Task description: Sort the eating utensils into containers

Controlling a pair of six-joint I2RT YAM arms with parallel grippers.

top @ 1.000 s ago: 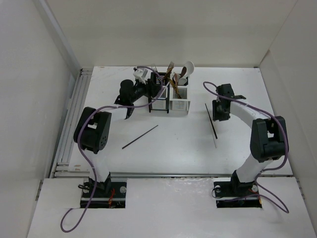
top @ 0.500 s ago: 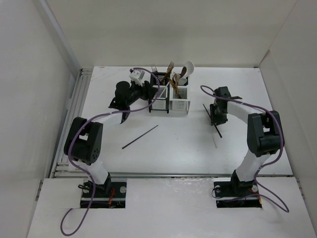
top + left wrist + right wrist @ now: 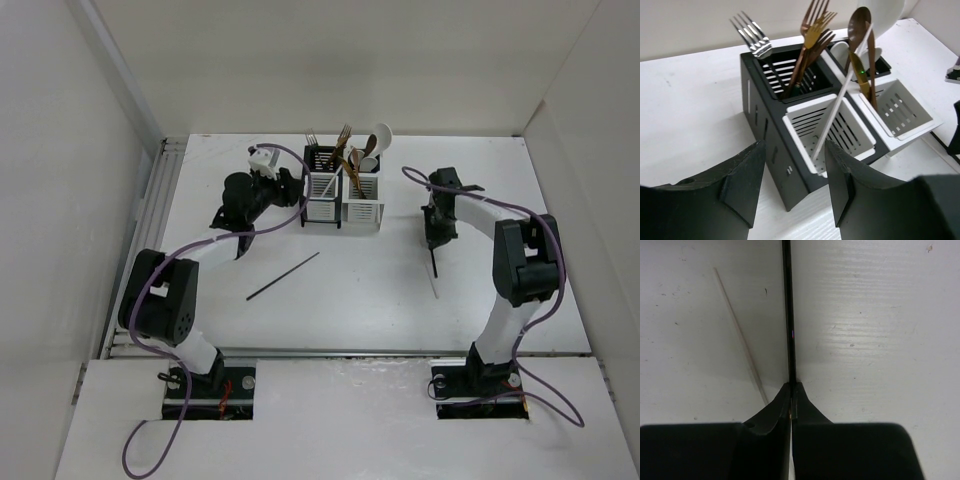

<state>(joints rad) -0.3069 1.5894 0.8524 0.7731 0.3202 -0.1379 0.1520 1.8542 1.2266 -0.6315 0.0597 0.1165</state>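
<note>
One black chopstick [image 3: 787, 315] is lying flat on the table [image 3: 380, 300] at its right side. The right gripper [image 3: 791, 400] is clamping shut around its middle. The chopstick's long axis is running straight out from the fingertips toward the near edge of the table (with its length sticking out on both sides of the grip). A white chopstick [image 3: 737, 330] is lying just beside it at a slight angle, and looks to be outside the grip. The containers [image 3: 362, 212] are standing to the left of this gripper and a little farther back, so the carry is likely heading leftward, with the chopstick needing to tip upright. The left gripper [image 3: 794, 165] is hovering near the containers with its jaws partly apart, holding nothing. A second black chopstick [image 3: 283, 275] is lying nearer that arm.
</note>
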